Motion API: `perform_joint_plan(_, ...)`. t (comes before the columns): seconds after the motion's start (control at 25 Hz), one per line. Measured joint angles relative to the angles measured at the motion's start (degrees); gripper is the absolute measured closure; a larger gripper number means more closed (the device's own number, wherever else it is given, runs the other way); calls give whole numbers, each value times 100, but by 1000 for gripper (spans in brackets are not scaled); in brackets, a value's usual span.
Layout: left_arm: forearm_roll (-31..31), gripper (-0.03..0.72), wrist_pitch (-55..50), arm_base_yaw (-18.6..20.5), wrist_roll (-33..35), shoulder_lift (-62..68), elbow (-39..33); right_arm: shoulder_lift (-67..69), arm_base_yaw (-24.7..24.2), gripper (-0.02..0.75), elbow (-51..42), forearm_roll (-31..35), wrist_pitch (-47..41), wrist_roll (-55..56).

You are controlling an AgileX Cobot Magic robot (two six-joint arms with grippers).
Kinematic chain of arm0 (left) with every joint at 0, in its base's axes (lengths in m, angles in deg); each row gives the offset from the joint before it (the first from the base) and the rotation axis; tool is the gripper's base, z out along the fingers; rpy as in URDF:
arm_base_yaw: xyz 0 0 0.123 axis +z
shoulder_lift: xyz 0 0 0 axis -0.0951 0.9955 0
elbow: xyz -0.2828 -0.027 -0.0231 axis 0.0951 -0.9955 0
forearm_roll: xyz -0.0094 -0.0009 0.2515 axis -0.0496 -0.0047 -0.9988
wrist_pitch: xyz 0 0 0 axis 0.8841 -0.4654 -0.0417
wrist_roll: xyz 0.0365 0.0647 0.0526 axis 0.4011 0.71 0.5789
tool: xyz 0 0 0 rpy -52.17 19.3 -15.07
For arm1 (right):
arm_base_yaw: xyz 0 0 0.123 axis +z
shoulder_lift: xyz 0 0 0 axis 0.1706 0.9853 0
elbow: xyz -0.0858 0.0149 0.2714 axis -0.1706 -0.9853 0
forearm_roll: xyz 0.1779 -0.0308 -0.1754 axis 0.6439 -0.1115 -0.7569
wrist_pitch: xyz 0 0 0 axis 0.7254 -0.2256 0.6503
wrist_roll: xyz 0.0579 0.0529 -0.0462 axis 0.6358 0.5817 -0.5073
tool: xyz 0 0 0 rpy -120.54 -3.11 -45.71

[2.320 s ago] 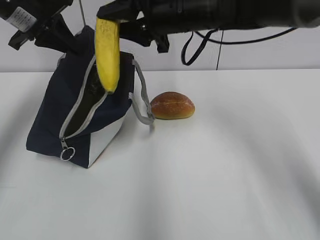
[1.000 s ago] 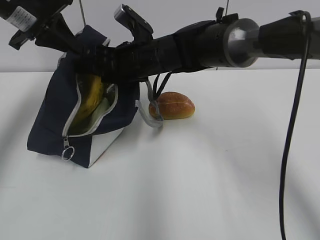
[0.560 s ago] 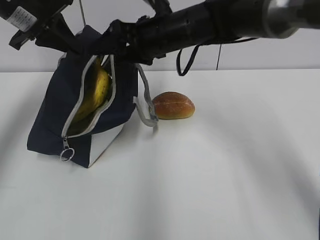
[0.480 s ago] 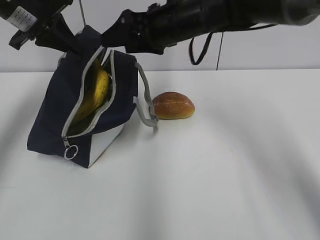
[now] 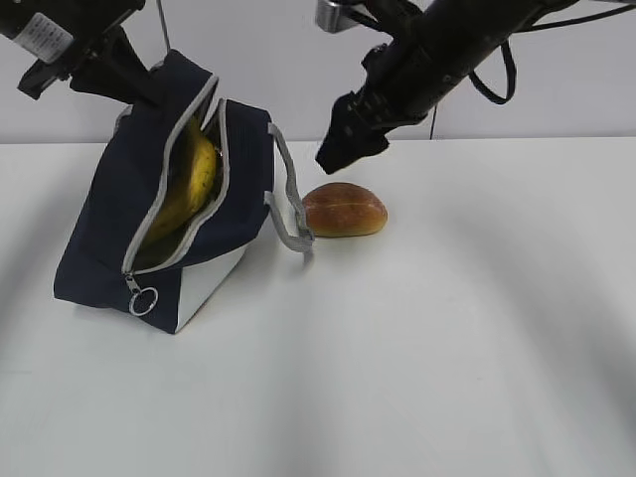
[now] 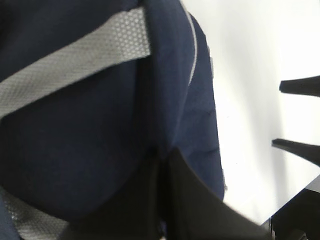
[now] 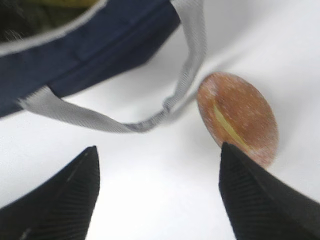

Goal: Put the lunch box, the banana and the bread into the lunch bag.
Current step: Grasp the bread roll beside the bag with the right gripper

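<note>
banana (image 5: 191, 189) inside lunch bag (image 5: 109, 229) — left jaws pinch its fabric, right jaws spread above bread (image 5: 343, 210).

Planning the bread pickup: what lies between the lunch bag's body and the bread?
Only the bag's grey strap handle, drooping onto the table just short of the bread; otherwise bare white tabletop, clearest in the right wrist view.

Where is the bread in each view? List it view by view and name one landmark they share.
Exterior view: the bread lies on the table, just right of the lunch bag, below the right gripper.
Left wrist view: not in it; only bag fabric and table show.
Right wrist view: upper right, beyond the fingertips.
Shared landmark: the bag's grey strap.
</note>
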Motion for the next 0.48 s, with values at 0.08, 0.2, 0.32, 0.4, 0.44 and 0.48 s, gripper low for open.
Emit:
perform_joint_plan(0.08,0,687,0,0,0,0,0,0,0,190,0,-619,0,0)
perform_joint_plan(0.2,0,687,0,0,0,0,0,0,0,185,0,-1526,89,10)
perform_joint_plan(0.32,0,687,0,0,0,0,0,47,0,141,0,-2095,233,10)
perform_joint_plan(0.4,0,687,0,0,5,0,0,190,0,114,0,-2278,350,0)
perform_joint_plan(0.44,0,687,0,0,12,0,0,272,0,106,0,-2301,422,-10)
perform_joint_plan(0.48,0,687,0,0,14,0,0,336,0,101,0,-2301,492,-60)
